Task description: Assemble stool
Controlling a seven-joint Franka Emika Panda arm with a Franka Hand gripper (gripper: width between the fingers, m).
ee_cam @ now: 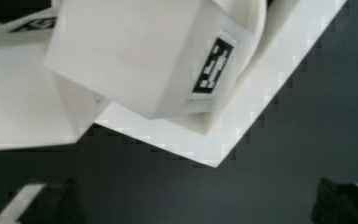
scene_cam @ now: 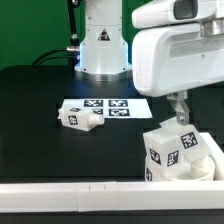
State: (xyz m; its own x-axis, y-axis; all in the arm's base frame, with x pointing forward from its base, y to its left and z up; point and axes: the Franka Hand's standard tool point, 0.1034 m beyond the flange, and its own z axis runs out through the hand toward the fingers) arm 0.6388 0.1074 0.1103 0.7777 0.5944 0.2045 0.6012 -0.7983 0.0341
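The round white seat (scene_cam: 206, 168) lies at the exterior view's lower right, near the table's front edge. Two blocky tagged legs (scene_cam: 162, 148) (scene_cam: 187, 139) stand on it side by side. A third leg (scene_cam: 78, 118) lies loose on the black table. My gripper (scene_cam: 178, 108) hangs just above the standing legs, not touching them. In the wrist view my gripper (ee_cam: 197, 205) is open and empty, with its dark fingertips (ee_cam: 48, 203) wide apart. Beyond them are a tagged leg (ee_cam: 140, 55) and the white seat (ee_cam: 247, 105).
The marker board (scene_cam: 112, 106) lies flat mid-table, right behind the loose leg. The robot base (scene_cam: 103, 45) stands at the back. A white rail (scene_cam: 60, 198) runs along the table's front edge, with the seat close behind it.
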